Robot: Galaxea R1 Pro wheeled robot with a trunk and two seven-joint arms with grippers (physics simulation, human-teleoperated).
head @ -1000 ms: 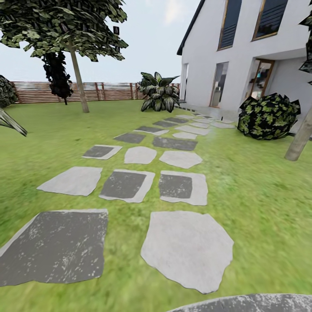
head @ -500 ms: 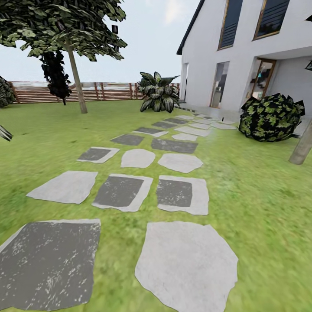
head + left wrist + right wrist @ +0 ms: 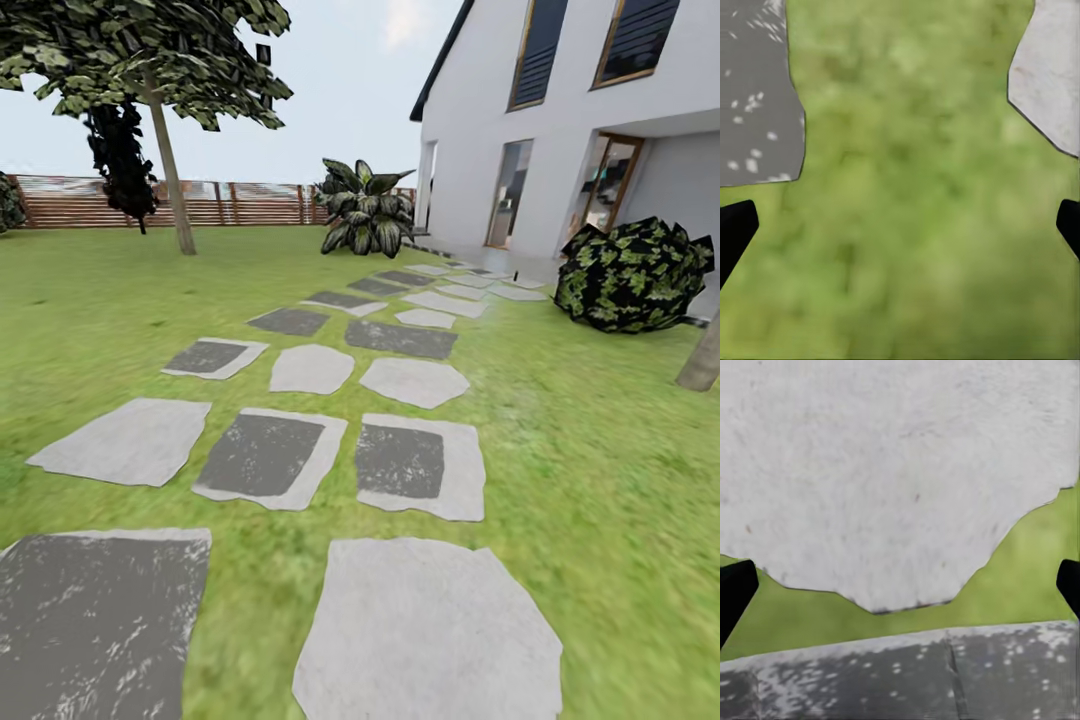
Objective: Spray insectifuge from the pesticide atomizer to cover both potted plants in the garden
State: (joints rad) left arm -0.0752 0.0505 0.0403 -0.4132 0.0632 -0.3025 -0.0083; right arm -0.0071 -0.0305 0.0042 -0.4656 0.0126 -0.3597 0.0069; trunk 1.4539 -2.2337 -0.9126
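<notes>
Jaws first: in the left wrist view my left gripper [image 3: 900, 232] shows as two black fingertips at the far left and far right edges of the frame, spread wide with nothing between them but lawn [image 3: 907, 195], a dark slab at upper left and a pale one at upper right. My right gripper [image 3: 900, 589] is likewise spread and empty, its fingertips at the frame edges over a pale stepping stone [image 3: 885, 472], with a mottled grey paved edge [image 3: 900, 675] along the bottom of that frame. Outward, the head view gives a stepping-stone path [image 3: 400, 465] running from the bottom centre up to a white house [image 3: 560, 120] at upper right, a dark bush [image 3: 635, 275] at right, a broad-leaved shrub [image 3: 365, 212] at upper centre, a tree [image 3: 165, 130] and wooden fence [image 3: 150, 202] at upper left. I judge this the travel and search step; the pesticide atomizer and the potted plants are nowhere I can point to, so I cannot give the bottle's heading or long axis. Next I need to keep driving forward along the path towards the house, before any reach.
</notes>
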